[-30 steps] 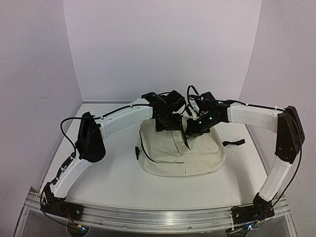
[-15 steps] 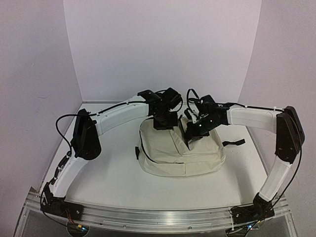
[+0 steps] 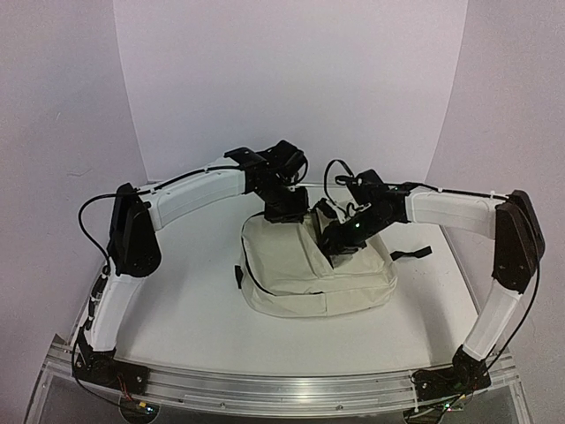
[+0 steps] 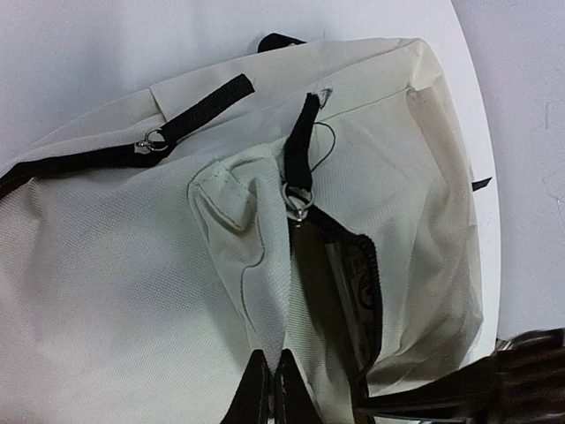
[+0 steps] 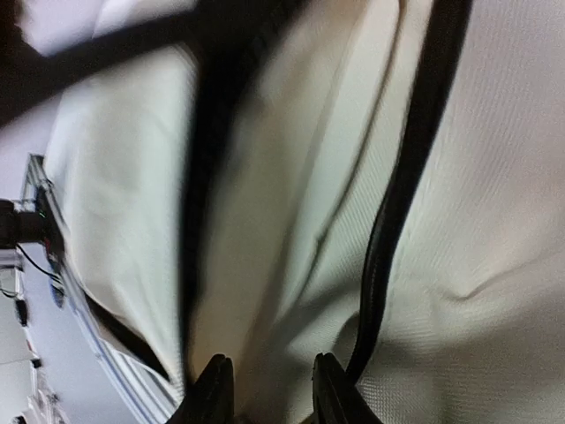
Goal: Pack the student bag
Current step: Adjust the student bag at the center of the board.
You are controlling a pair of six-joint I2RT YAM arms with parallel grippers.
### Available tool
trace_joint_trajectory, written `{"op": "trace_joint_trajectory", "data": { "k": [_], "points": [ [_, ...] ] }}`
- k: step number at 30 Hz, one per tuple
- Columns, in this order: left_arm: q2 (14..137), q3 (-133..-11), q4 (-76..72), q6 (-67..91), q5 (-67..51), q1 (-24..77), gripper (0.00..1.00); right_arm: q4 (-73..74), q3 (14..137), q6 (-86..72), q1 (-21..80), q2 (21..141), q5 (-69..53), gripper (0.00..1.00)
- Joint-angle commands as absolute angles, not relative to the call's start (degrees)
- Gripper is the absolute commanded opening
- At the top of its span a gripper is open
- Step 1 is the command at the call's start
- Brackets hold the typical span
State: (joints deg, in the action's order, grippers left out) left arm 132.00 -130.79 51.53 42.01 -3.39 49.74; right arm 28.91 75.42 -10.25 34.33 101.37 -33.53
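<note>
The student bag (image 3: 300, 283), cream fabric with black zippers, lies flat mid-table. My left gripper (image 3: 284, 215) is at its far edge, shut on a fold of the cream fabric (image 4: 265, 291) beside the unzipped opening (image 4: 340, 274), where the dark lining shows. A metal zipper pull (image 4: 298, 201) sits at the top of that opening. My right gripper (image 3: 340, 246) hangs over the bag's far right part. Its jaws (image 5: 269, 393) stand open above the cream cloth, next to a black zipper line (image 5: 397, 203), with nothing between them.
A black strap (image 3: 415, 254) sticks out from the bag's right side. A second zipper pull (image 4: 152, 141) lies on the bag's top. The white table's straight edge (image 4: 481, 159) runs close behind the bag. An aluminium rail (image 3: 282, 389) borders the near edge.
The left gripper closed on the bag's fabric and drew back and to the left, tugging the bag slightly left. The right gripper, shut before, has opened.
</note>
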Motion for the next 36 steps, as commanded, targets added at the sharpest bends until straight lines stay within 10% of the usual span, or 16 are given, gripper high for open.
{"op": "trace_joint_trajectory", "data": {
  "k": [1,6,15,36],
  "points": [
    [124.8,-128.2,49.9,37.7,-7.1,48.5,0.00,30.5,85.7,-7.0,30.7,96.1,-37.4,0.44],
    [124.2,-126.7,50.7,34.8,-9.4,48.1,0.00,32.2,89.9,-3.0,25.3,97.2,-33.8,0.71],
    [124.5,-125.9,51.8,33.0,-10.6,46.7,0.00,33.7,91.8,6.2,18.9,109.6,-34.3,0.88],
    [135.9,-141.3,50.5,27.7,-18.6,44.3,0.00,32.9,61.6,-3.1,35.8,89.4,-54.7,0.77]
  ]
}}
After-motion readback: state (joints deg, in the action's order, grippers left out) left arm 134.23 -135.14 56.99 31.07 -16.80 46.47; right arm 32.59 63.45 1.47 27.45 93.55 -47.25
